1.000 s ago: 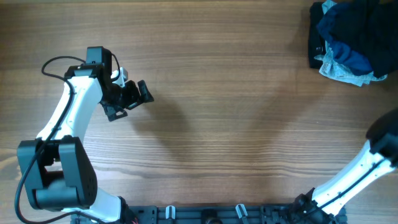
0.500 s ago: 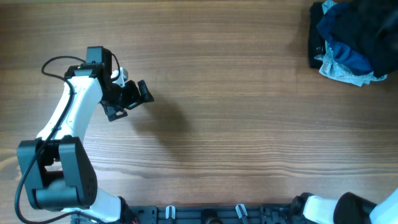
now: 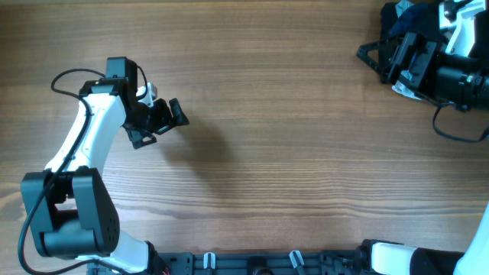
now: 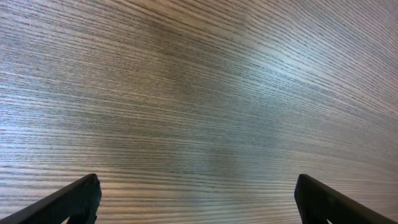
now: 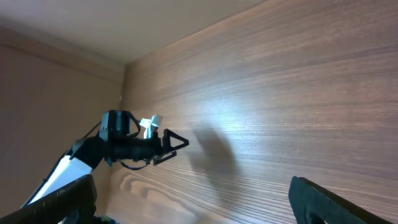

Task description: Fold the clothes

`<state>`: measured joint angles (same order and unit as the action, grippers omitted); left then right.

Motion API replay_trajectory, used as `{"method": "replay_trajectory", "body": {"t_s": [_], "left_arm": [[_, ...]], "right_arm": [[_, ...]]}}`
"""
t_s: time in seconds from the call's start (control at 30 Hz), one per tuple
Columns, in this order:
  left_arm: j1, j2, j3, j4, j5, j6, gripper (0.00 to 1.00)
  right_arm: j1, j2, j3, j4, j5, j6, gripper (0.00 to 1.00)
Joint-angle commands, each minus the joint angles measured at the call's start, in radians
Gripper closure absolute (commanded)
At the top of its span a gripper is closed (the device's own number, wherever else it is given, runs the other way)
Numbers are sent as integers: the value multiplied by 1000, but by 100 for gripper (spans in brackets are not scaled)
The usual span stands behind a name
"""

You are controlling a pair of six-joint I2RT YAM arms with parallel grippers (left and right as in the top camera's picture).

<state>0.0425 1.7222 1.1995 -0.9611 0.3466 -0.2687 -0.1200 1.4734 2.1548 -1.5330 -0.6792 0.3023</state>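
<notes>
The clothes (image 3: 390,18) lie in a crumpled pile at the table's far right corner, black fabric showing at the pile's left edge; my right arm hides most of it. My right gripper (image 3: 372,65) hangs open over the pile's left side, pointing left across the table, with nothing between its fingers. The right wrist view shows my right gripper (image 5: 193,200) wide apart above bare wood, and no cloth. My left gripper (image 3: 159,128) stands open at the left of the table, far from the pile. In the left wrist view, my left gripper (image 4: 199,202) frames only table wood.
A dark blue garment (image 3: 419,11) and a pale patterned cloth (image 3: 403,88) lie in the same pile. The wooden table (image 3: 275,153) stretches between the two arms. My left arm (image 5: 124,146) shows across the table in the right wrist view.
My right arm has swung from the lower right corner up to the far right, over the pile. The left arm has not moved.
</notes>
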Motion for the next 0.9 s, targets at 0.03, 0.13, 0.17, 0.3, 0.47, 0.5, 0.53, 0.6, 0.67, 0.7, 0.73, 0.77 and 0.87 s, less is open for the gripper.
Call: {"method": "replay_trajectory", "body": {"t_s": [0.03,0.13,0.17,0.3,0.47,0.5,0.53,0.6,0.67,0.7,0.73,0.77,0.87], "left_arm": [[5,-7,6,3,16,-8,0],[5,-7,6,3,16,-8,0],[5,-7,6,3,16,-8,0],[5,-7,6,3,16,-8,0],[5,-7,6,3,16,-8,0],[5,-7,6,3,16,-8,0],[5,-7,6,3,16,-8,0],[5,-7,6,3,16,-8,0],[5,-7,6,3,16,-8,0],[5,-7,6,3,16,-8,0],[5,-7,6,3,16,-8,0],[5,-7,6,3,16,-8,0],[5,-7,6,3,16,-8,0]], "right_arm": [[5,6,-5,-5,17,22,1],[5,6,-5,-10,49,18,0],[5,6,-5,-10,77,14,0],[5,6,-5,-50,183,-80,0],[6,7,-18,-56,228,-163,0],[6,-15,-52,-38,262,-172,0],[6,-52,-98,-1,269,-172,0],[6,-151,-222,106,269,-172,0],[6,-302,-437,280,269,-173,0],[6,-395,-583,391,269,-177,0],[6,-460,-690,476,268,-181,0],[6,-550,-835,573,268,-181,0],[6,-836,-1294,888,268,-192,0]]}}
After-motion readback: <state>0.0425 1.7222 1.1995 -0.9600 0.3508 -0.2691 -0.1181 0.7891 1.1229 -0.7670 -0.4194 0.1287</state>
